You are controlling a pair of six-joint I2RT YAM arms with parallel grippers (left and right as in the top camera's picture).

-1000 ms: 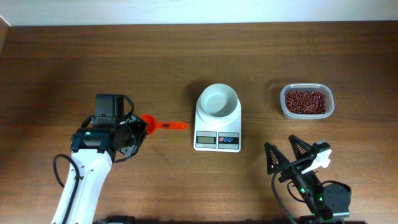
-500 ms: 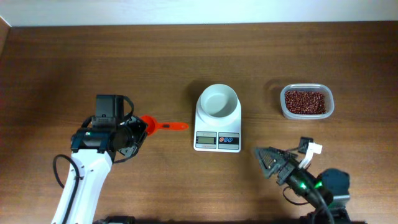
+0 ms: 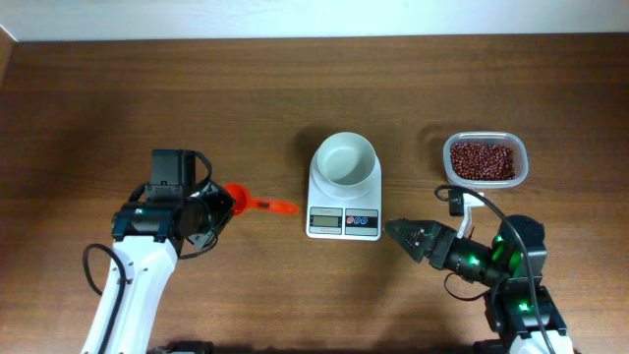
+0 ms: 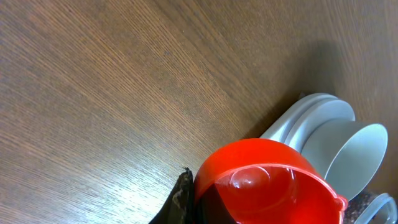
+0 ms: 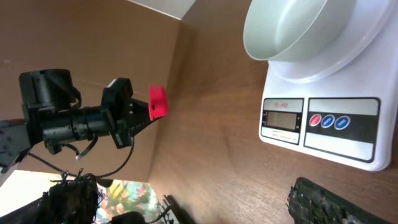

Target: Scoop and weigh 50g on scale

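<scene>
overhead view: the right end effector (image 3: pixel 405 236) has swung in from the near right corner and now points at the front right corner of the scale (image 3: pixel 344 211), spread wide and holding nothing. the left end effector (image 3: pixel 211 211) is clamped on the orange-red scoop (image 3: pixel 260 205), whose handle tip has dipped slightly. the beans (image 3: pixel 482 160) lie in the clear tub (image 3: pixel 522 167) right of the scale, and the white bowl (image 3: pixel 345 159) looks empty. scooping has not begun, and the scoop is well apart from the beans.

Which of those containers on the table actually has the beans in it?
The clear plastic tub at the far right: it holds the red-brown beans. The white bowl on the scale is empty, and no beans show in the orange scoop.
</scene>
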